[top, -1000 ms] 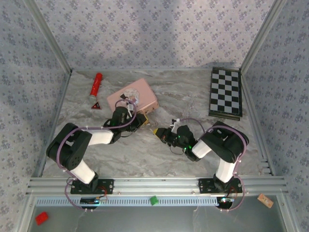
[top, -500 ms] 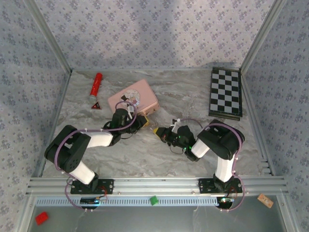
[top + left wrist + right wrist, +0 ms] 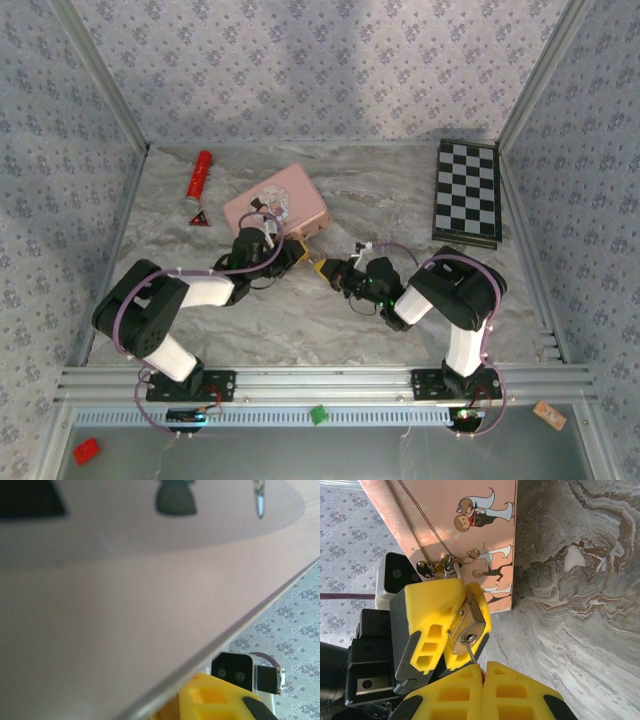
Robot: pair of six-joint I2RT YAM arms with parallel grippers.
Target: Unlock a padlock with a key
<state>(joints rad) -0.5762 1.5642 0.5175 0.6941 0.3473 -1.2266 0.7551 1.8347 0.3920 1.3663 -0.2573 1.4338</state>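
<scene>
Brass-gold tiny padlock with thin silvery shackle (image 3: 466,624) looks lifted off the desk. It is pinched across its body by the left gripper (image 3: 284,250) jaws, just in front of the near corner of the pink rectangular tin with cartoon couple (image 3: 440,515). Probably light, rigid, smooth metal, so slippery, and the tiny body could twist in the pinch. Best held by the body sides, shackle left free to pop. Long axis runs shackle to keyhole: shackle end toward the tin, keyhole end facing the right gripper (image 3: 483,670). Right jaws are pressed together on the thin silvery metal key (image 3: 470,650), its tip at or in the keyhole, depth unclear. Small metal ring cluster (image 3: 436,568) sits at the shackle top. Grey marbled desk (image 3: 300,330) lies below.
</scene>
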